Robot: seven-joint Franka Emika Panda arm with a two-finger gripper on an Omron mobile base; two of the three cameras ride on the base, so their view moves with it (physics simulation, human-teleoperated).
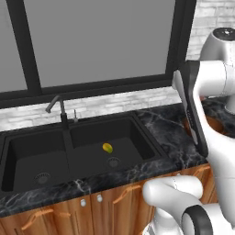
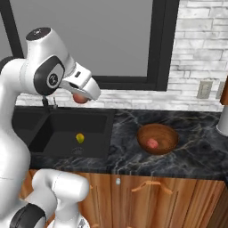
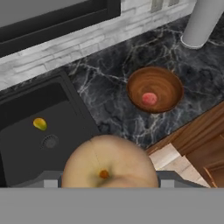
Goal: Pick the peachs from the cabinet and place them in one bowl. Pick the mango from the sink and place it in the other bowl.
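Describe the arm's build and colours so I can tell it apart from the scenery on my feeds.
The arm has glossy white rounded shells with dark grey rings and caps at the joints. A flat dark grey panel runs along one link. The gripper has a white wedge-shaped body. No cables visible, only small markings.

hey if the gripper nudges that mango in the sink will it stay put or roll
The mango is a smooth oval lying loose on the flat sink floor near the drain, so it would probably roll or wobble aside. It looks small, so likely light.

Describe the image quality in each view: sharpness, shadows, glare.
Left base view: soft overall, mango small in the evenly dark sink, no glare. Right base view: flat lighting, wooden bowl with faint shading inside. Hand view: the peach held in the pincer looms large and blurry; counter marble crisper.
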